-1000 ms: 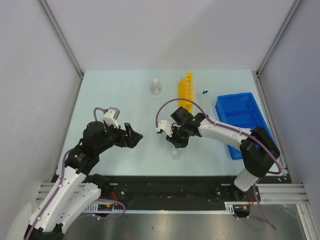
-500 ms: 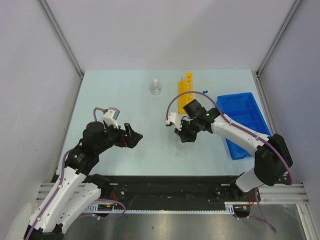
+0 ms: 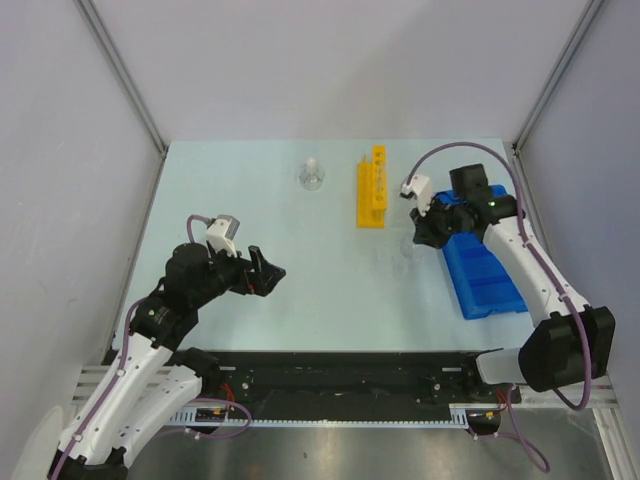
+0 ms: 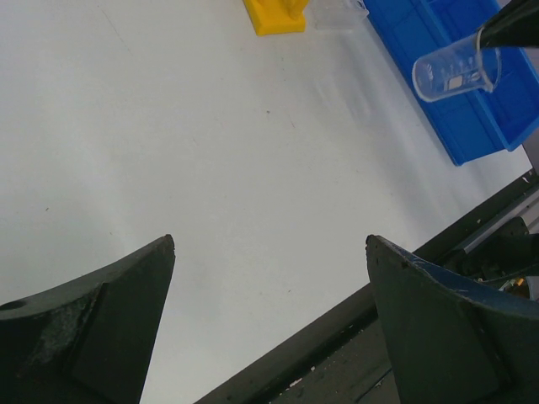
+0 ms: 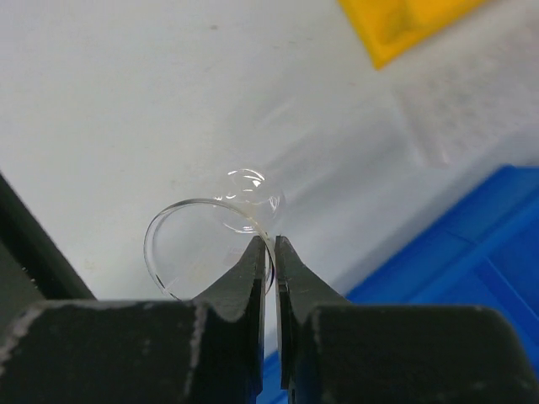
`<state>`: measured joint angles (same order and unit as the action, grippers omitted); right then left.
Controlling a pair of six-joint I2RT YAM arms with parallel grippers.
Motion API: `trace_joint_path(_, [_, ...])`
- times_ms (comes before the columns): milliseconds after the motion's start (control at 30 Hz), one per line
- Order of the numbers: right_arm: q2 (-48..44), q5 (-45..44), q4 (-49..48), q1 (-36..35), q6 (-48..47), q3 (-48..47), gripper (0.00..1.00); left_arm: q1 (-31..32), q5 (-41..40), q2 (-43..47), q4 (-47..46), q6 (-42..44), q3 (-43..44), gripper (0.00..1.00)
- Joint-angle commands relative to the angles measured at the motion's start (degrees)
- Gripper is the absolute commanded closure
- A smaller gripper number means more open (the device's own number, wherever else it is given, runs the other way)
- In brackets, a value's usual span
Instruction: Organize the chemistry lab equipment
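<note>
My right gripper (image 5: 271, 252) is shut on the rim of the small clear beaker (image 5: 198, 244), pinching its wall between the two fingers. It holds the beaker (image 4: 455, 71) in the air, tilted, at the left edge of the blue compartmented bin (image 3: 490, 270). The yellow holed tube rack (image 3: 372, 187) stands just left of the right gripper (image 3: 425, 232). A small clear flask with a white stopper (image 3: 312, 175) stands at the back centre. My left gripper (image 3: 265, 272) hovers open over the near left table, with nothing between its jaws (image 4: 269, 240).
A clear tray (image 4: 337, 13) lies between the yellow rack (image 4: 274, 15) and the blue bin (image 4: 459, 118). The table's black front rail (image 4: 404, 286) runs in front of the left gripper. Grey walls enclose the table on three sides.
The right arm has lifted the beaker from the near centre of the table and carried it right and back to the blue bin's edge. The left arm has not moved.
</note>
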<state>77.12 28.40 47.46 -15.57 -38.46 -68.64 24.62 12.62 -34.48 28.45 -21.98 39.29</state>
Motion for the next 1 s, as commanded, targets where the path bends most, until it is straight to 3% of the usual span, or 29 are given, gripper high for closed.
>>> trace_joint_path(0, [0.2, -0.5, 0.7, 7.5, -0.6, -6.7, 0.96, -0.5, 0.5, 0.2, -1.3, 0.8, 0.0, 0.0])
trace_joint_path(400, [16.2, -5.0, -3.9, 26.5, 5.5, -23.4, 0.95, -0.5, 0.6, 0.5, -1.3, 0.9, -0.1, 0.0])
trace_joint_path(567, [24.2, -5.9, -4.5, 28.8, 6.4, -29.5, 0.95, -0.6, 0.4, 0.6, -1.2, 0.9, 0.0, 0.0])
trace_joint_path(967, [34.8, -6.2, -7.1, 28.9, 9.1, -31.6, 0.93, -0.7, 0.3, 0.3, -1.1, 1.0, 0.0, 0.0])
